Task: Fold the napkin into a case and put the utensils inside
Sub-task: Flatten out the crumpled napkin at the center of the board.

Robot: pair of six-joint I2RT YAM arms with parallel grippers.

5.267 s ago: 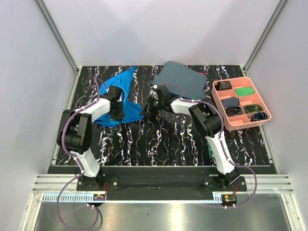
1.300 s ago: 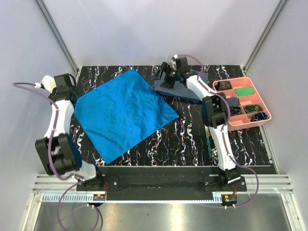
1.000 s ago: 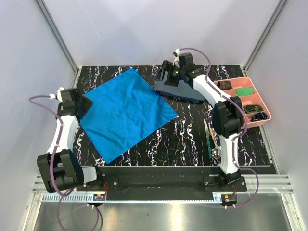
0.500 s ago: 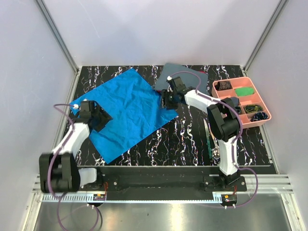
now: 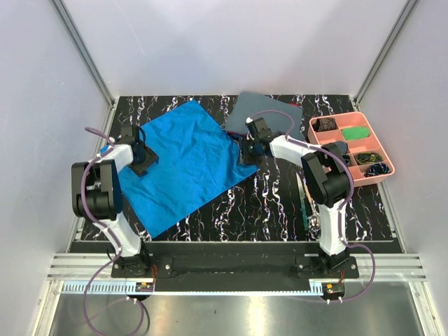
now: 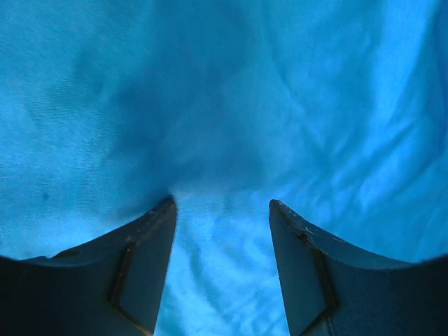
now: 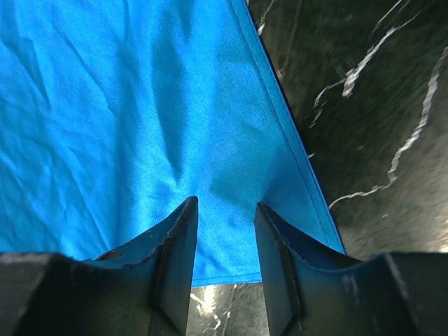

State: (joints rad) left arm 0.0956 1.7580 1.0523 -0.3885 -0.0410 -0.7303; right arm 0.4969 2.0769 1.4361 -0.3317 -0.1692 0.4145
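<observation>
The bright blue napkin (image 5: pixel 183 162) lies spread flat like a diamond on the black marbled table (image 5: pixel 266 203). No case is in view. My left gripper (image 5: pixel 142 158) is low over the napkin's left part, jaws open, and blue cloth (image 6: pixel 224 105) fills its wrist view. My right gripper (image 5: pixel 246 155) is down at the napkin's right corner (image 7: pixel 140 105), jaws open with a narrow gap and flat cloth between the fingertips (image 7: pixel 190 204). The utensils (image 5: pixel 304 194) lie together beside the right arm, partly hidden by it.
A dull grey-blue cloth (image 5: pixel 274 112) lies at the back, just behind the right gripper. A pink compartment tray (image 5: pixel 352 177) with small items stands at the right. Bare table (image 7: pixel 364 105) shows beyond the napkin's hem.
The left gripper swung from the table's left edge onto the napkin's left part. The right gripper came down from the grey cloth to the napkin's right corner, and its jaws narrowed.
</observation>
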